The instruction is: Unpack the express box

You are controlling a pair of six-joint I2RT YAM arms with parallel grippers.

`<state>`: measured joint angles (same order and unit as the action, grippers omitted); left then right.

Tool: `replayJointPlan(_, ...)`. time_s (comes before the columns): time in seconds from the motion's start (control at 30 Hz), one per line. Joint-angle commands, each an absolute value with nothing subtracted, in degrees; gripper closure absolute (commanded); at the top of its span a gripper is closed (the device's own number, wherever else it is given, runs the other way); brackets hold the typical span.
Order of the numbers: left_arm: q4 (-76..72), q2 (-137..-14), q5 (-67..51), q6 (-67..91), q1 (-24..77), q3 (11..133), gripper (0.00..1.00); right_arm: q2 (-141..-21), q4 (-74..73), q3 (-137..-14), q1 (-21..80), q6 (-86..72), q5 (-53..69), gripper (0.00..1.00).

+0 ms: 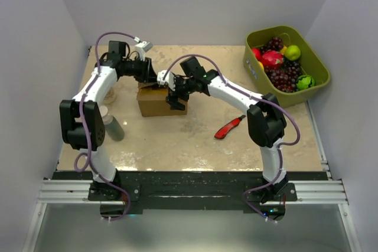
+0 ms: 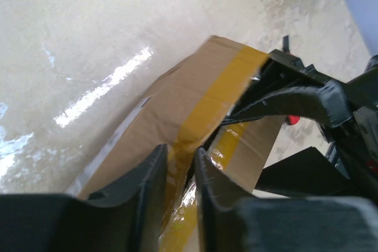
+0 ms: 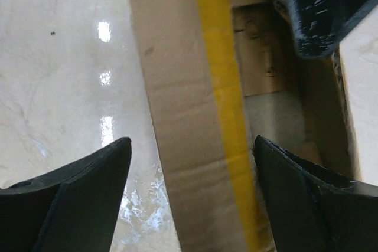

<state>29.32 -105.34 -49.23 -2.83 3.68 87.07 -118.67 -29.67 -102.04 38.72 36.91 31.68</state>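
Observation:
The express box (image 1: 155,104) is a brown carton with yellow tape, standing mid-table. My left gripper (image 1: 155,82) reaches down onto its top from the far left. In the left wrist view my left gripper (image 2: 180,157) is slightly open at a taped top flap (image 2: 195,92), which is lifted off the opening. My right gripper (image 1: 175,100) is at the box's right top edge. In the right wrist view it (image 3: 192,151) is open, with a taped flap (image 3: 189,116) lying between its fingers. The box's inside (image 3: 266,57) shows beside that flap, and its contents are unclear.
A green bin (image 1: 315,66) of fruit stands at the back right. A red-handled cutter (image 1: 229,127) lies right of the box. A grey bottle (image 1: 113,127) and a small white cup (image 1: 104,111) sit at the left by my left arm.

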Motion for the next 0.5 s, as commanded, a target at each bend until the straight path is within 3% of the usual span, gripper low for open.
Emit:
replayJointPlan(0.0,31.57,-97.66,-40.62,-17.01,3.61,83.25,0.53,-115.58,-23.74,-94.58,39.29,37.36,25.75,0.13)
replayJointPlan(0.17,30.93,-92.64,-36.75,-26.62,4.04,77.26,0.47,-116.45,-22.50,-94.66,39.38,34.72,26.10,0.13)
replayJointPlan(0.3,31.73,-91.58,-33.14,-34.61,4.83,76.03,0.36,-116.81,-21.71,-94.83,39.46,34.28,26.37,0.13)
replayJointPlan(0.47,27.87,-90.44,-27.53,-42.00,5.89,72.43,0.35,-117.07,-22.06,-94.92,39.38,34.19,27.77,0.13)
